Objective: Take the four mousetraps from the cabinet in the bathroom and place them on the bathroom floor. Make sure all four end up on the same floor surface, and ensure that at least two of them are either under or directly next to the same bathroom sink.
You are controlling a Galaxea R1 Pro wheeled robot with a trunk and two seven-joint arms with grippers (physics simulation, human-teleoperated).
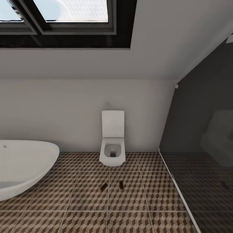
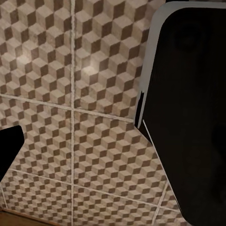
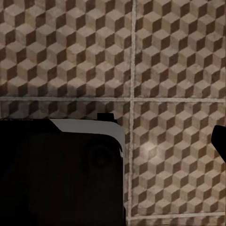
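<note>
Two small flat dark rectangles, apparently mousetraps (image 1: 104,186) (image 1: 121,184), lie on the cube-patterned bathroom floor (image 1: 136,207) in front of the toilet, a short gap between them. The cabinet and the sink are out of view. In the left wrist view my left gripper (image 2: 113,155) hangs over bare tiles, with one dark finger (image 2: 10,151) at the frame's edge and nothing between the jaws. My right gripper (image 3: 117,146) likewise shows one finger (image 3: 220,143) at the edge above bare tiles.
A white oval bathtub (image 1: 22,165) fills the left. A white square toilet (image 1: 112,147) stands against the far wall. A dark glass shower partition (image 1: 197,155) closes the right side. My black base (image 2: 188,122) (image 3: 56,174) sits beside each gripper.
</note>
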